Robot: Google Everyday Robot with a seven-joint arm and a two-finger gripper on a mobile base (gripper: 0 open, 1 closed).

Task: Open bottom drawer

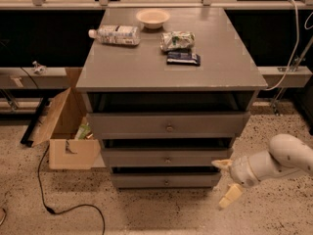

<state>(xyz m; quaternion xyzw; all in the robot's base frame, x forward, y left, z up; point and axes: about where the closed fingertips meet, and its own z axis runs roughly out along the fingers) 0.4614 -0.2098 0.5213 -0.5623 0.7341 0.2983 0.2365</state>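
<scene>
Hovering just off the lower right corner of the grey cabinet point(146, 72), the gripper point(226, 180) has its two pale fingers point(230, 196) spread apart with nothing between them, one close to the cabinet's right edge and the other lower, toward the floor. The bottom drawer point(142, 181) is the lowest of the cabinet's three fronts and looks pushed in, so the opening is not yet begun. Its one sensible handhold is the small round metal knob point(166, 182) at the middle of that front, well to the left of the gripper and round on the cabinet's front face. I judge the drawer a stiff wooden box of moderate weight that should slide rather than flex, though it may stick on its runners at the start. The knob is likely smooth and hard (easy for the pads to slip off), so the fingers would best close on either side of it, behind its head, and draw straight out from the cabinet's front without twisting.
</scene>
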